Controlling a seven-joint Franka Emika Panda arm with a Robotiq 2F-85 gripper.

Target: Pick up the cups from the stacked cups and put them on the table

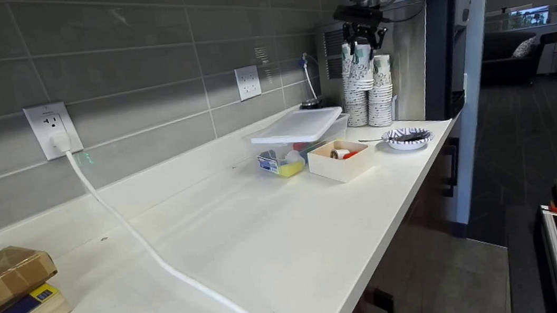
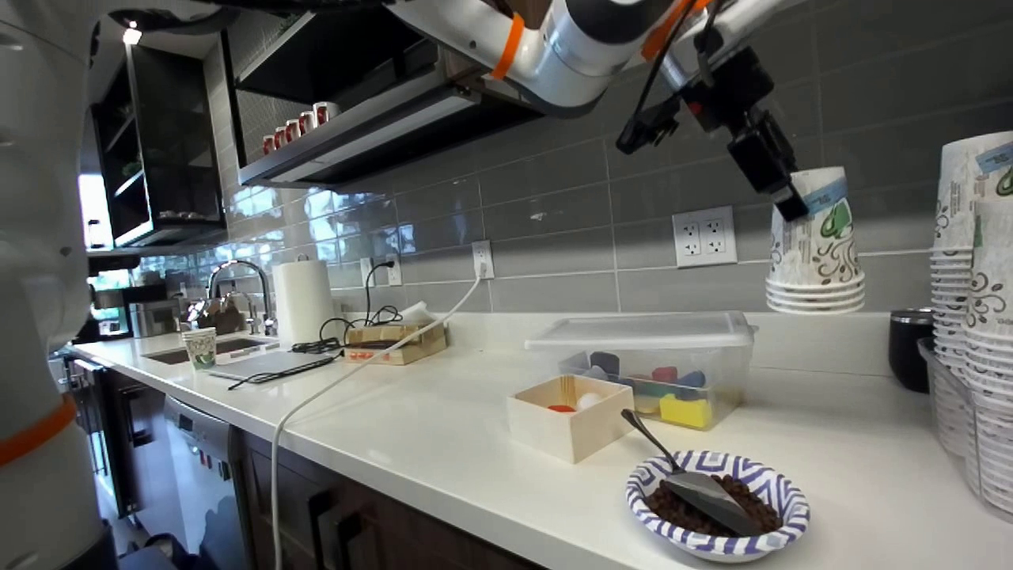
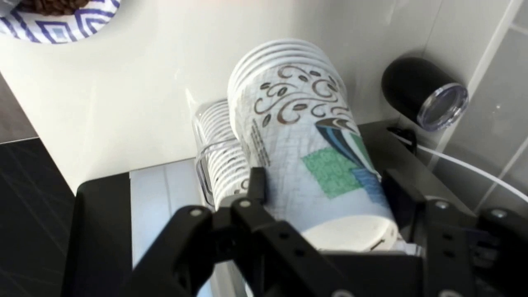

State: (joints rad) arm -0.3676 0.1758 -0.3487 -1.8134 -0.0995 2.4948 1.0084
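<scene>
White smooth countertop [image 2: 411, 427]: set-down surface. Tall columns of nested printed paper cups [image 2: 981, 317] stand toward one end. Black two-finger gripper [image 3: 326, 185] pinches the sides of a short inverted nest of printed white paper cups [image 2: 819, 245], rims down, above the countertop. Judged best: swing wide of columns, lower level, squeeze lightly since paper may buckle, release once the lowest rim sits flat.

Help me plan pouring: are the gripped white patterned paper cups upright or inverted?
Inverted: the gripped cups show wide rims lowest, narrower base uppermost.
</scene>
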